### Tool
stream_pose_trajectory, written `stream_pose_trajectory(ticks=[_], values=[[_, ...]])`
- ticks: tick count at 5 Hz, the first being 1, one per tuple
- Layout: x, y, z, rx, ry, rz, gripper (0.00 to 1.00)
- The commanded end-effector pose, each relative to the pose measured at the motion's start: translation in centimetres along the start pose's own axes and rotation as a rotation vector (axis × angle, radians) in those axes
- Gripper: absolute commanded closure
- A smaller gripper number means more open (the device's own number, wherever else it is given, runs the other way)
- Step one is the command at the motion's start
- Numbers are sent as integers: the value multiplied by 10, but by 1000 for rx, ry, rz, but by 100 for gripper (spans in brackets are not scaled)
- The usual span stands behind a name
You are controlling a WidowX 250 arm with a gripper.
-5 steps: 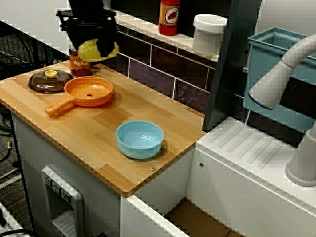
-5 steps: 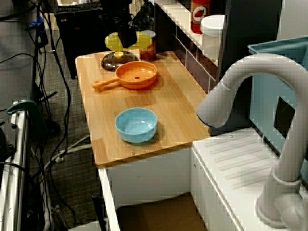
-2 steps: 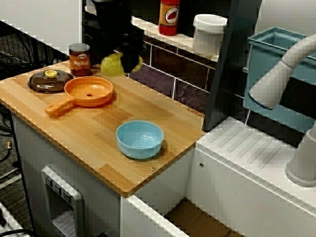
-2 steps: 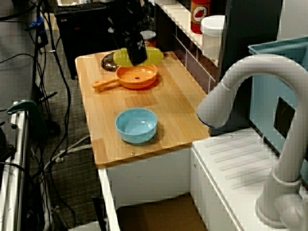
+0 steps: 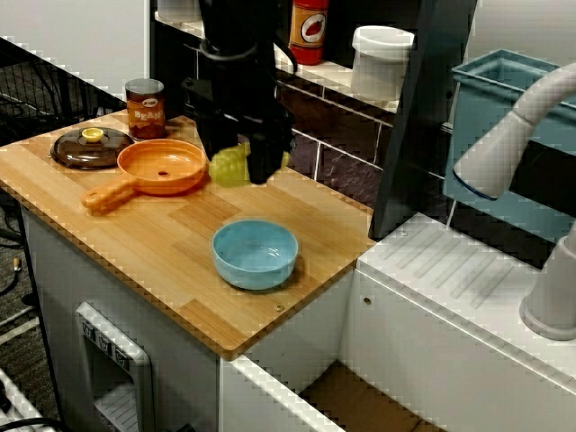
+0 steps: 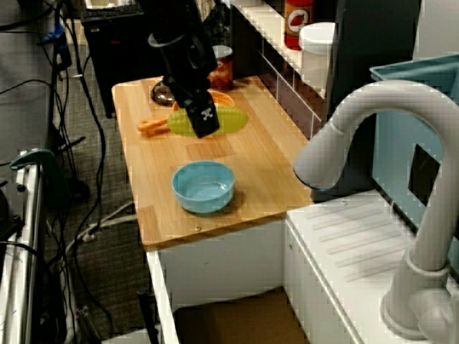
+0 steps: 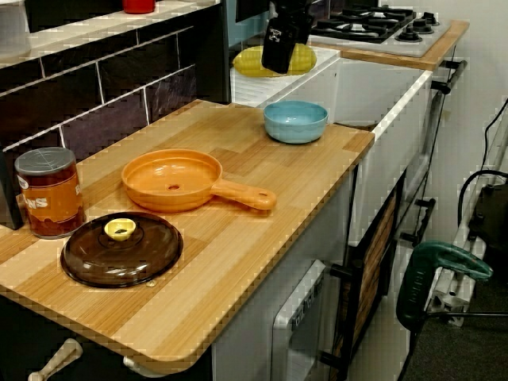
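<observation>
The black gripper [image 5: 241, 166] covers the middle of the yellow toy corn cob [image 5: 225, 167]. In the view facing the tiled wall only one end and a sliver beyond the fingers show. In the view from the sink side, the arm also hides most of the orange pan [image 6: 153, 127] and the brown lid behind it. The contact faces of the fingers cannot be made out, but they are clamped on the cob, which hangs from them clear of the wooden counter [image 5: 171, 243].

The cob is held level. Its long axis runs across the counter, with one end toward the tiled wall and the other toward the front edge. Both ends stick out past the gripper [image 6: 203, 122] in the view from the sink side, and again in the low view from the lid end [image 7: 305, 57].

The cob sits over the board between the orange pan [image 5: 164, 166] and the blue bowl [image 5: 255, 253], closer to the bowl. Further along stand the brown glass lid [image 5: 90, 147] with its yellow knob and a can [image 5: 145, 106]. A red bottle [image 5: 308, 30] and a white container [image 5: 382, 58] sit on the ledge above the tiles. A grey faucet [image 5: 513, 135] fills the right foreground.
</observation>
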State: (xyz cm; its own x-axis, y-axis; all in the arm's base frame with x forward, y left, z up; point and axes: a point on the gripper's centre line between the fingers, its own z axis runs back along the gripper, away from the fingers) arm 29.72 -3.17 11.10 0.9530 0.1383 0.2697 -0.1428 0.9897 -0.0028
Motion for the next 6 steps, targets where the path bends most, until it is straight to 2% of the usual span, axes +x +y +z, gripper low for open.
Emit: stream_pose_trajectory(ticks=[1, 2, 4, 6], values=[[-13, -9, 2, -16, -7, -65, 100], [-26, -8, 1, -31, 18, -100, 100], [-42, -11, -3, -19, 17, -133, 100], [-39, -10, -11, -9, 38, -111, 100]])
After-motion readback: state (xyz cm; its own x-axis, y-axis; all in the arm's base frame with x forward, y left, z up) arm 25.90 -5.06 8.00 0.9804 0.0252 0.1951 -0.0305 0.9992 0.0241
